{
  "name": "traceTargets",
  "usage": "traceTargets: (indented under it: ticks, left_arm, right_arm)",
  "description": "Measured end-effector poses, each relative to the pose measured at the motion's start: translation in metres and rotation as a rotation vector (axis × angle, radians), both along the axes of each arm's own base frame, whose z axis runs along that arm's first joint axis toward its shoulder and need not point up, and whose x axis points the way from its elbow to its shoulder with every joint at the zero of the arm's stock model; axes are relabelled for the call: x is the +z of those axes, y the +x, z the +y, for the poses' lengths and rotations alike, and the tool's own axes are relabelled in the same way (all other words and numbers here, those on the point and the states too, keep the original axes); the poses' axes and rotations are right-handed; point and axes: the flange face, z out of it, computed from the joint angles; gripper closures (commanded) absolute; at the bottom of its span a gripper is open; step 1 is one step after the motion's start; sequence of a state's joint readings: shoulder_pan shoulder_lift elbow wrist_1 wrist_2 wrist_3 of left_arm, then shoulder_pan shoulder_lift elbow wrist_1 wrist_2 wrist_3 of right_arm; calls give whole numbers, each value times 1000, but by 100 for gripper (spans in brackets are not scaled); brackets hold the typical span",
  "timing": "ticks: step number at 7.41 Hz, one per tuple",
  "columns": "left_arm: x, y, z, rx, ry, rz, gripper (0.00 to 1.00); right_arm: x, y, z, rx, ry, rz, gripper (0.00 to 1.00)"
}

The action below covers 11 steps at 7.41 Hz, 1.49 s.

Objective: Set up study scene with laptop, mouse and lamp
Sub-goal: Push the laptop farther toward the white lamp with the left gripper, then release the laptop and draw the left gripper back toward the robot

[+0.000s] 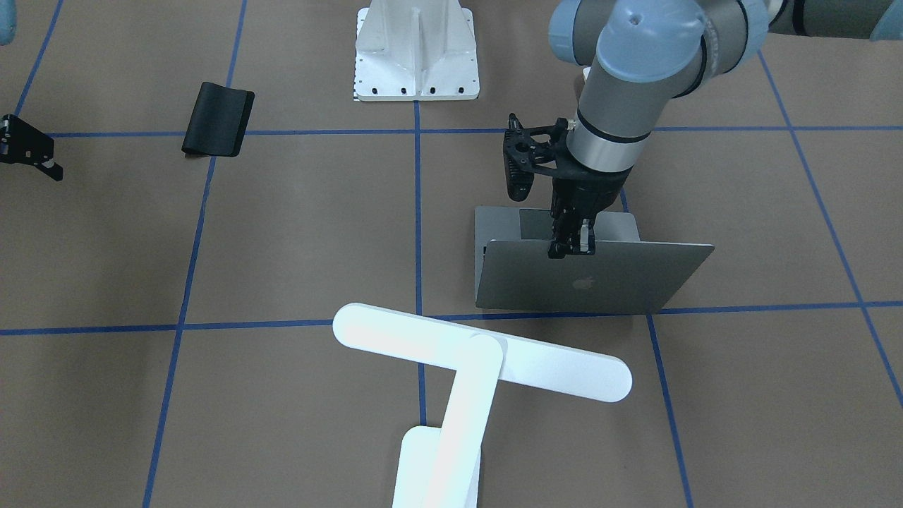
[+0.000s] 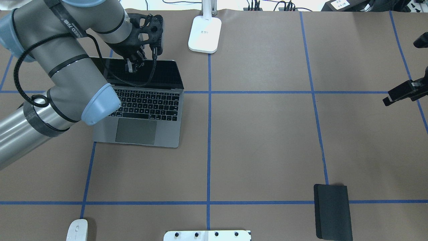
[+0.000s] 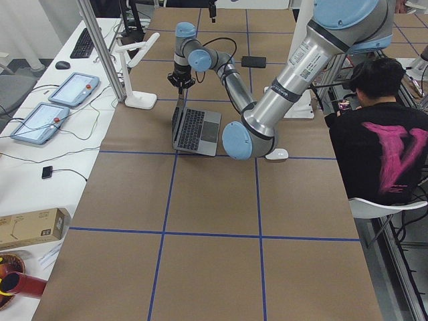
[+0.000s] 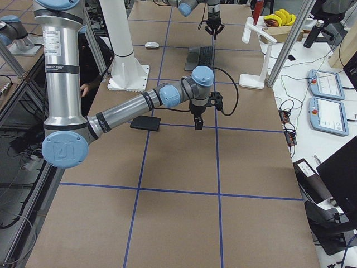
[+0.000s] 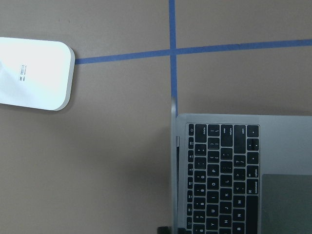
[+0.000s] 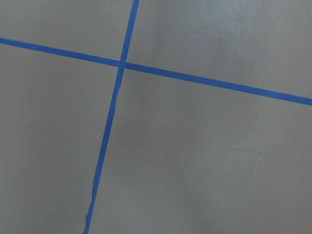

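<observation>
Laptop [image 2: 135, 131] open, left jaws clamped on lid, right jaws unreadable; lamp [image 1: 480, 353] stands near, mouse [image 2: 77, 230] not yet placed.

**A:** Where do the fixed cameras sit?

**B:** One is behind the robot, high, looking forward and down on the desk [image 2: 260, 140]. One faces it from across, steeply down. Both take in the laptop [image 2: 147, 103] under the left end effector [image 1: 573, 247]. Two more look along the desk from its ends, far back.

**A:** And the wrist cameras?

**B:** The left looks straight down, close, on the keys below that end effector and the lamp [image 5: 34, 73] base off to one side. The right sees only bare desk and tape [image 6: 117, 122], close.
</observation>
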<state>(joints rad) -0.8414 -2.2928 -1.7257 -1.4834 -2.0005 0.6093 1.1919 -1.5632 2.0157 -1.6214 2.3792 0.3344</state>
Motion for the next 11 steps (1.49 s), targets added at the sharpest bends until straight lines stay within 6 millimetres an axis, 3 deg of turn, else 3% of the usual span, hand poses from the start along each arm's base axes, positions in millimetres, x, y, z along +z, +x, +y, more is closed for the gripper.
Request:
traceTargets:
  ticks: [2, 5, 6, 9, 11]
  left_arm:
    - [-3, 2, 0, 1, 3, 4, 67]
    - [-2, 1, 1, -2, -2, 5, 9]
    - [-8, -5, 4, -7, 5, 18, 1]
    - [-13, -45, 43, -89, -61, 104, 0]
    - [28, -79, 88, -132, -235, 156, 0]
  right_arm:
    - [1, 0, 0, 0, -2, 1, 0]
    - [2, 0, -1, 0, -4, 1, 0]
    - [2, 0, -1, 0, -3, 1, 0]
    - [-28, -9, -23, 1, 57, -16, 0]
    - [-31, -11, -29, 0, 59, -17, 0]
